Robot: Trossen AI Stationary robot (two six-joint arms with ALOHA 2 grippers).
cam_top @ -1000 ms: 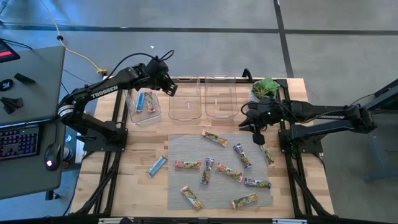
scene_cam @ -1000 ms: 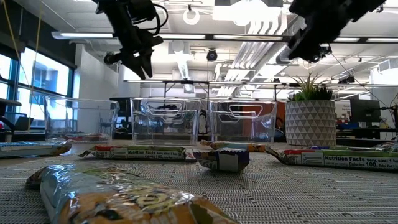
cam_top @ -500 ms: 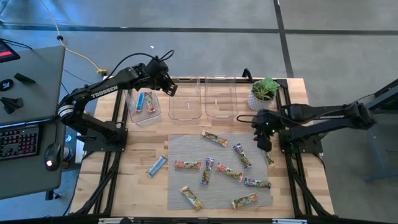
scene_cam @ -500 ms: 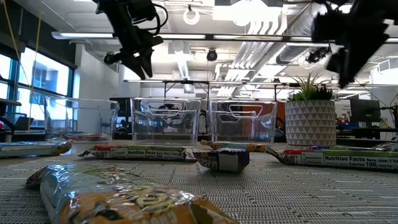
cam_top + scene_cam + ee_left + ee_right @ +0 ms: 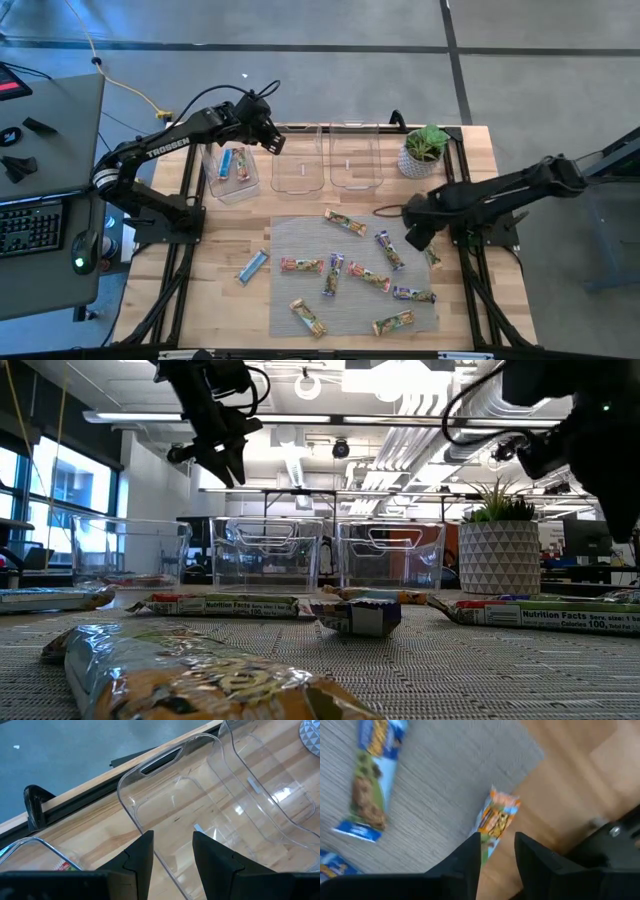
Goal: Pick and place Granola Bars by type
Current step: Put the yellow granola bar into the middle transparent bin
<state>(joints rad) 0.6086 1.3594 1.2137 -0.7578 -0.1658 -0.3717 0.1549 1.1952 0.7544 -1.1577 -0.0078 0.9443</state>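
The left gripper (image 5: 273, 141) hangs in the air above the gap between the left clear bin (image 5: 229, 172) and the middle clear bin (image 5: 297, 168). Its two fingers (image 5: 140, 857) are a little apart, and nothing is between them. The arm has the word "TROSSEN" (image 5: 165, 145) on it in white letters.

The right gripper (image 5: 413, 238) is low over the right edge of the gray mat (image 5: 300, 240). Its fingers (image 5: 469, 859) are a little apart too, and they hold nothing. Just past them lies a green-orange bar (image 5: 495, 821), half on the mat and half on the wooden table (image 5: 230, 300).

Two bars (image 5: 237, 163) lie inside the left bin, one blue and one red. The middle bin and the right clear bin (image 5: 353, 160) have no bars in them. A blue bar (image 5: 252, 266) lies alone on the wood left of the mat. Most of the granola bars (image 5: 355, 272) are spread over the mat.

In the low view, one wrapper (image 5: 250, 605) says "Nutrition Facts". Another wrapper (image 5: 560, 615) on the right says "Nutrition Facts" and "Calories 100". The smaller words are too tiny to read.

A plant in a white pot (image 5: 421, 152) stands at the back, right of the bins.
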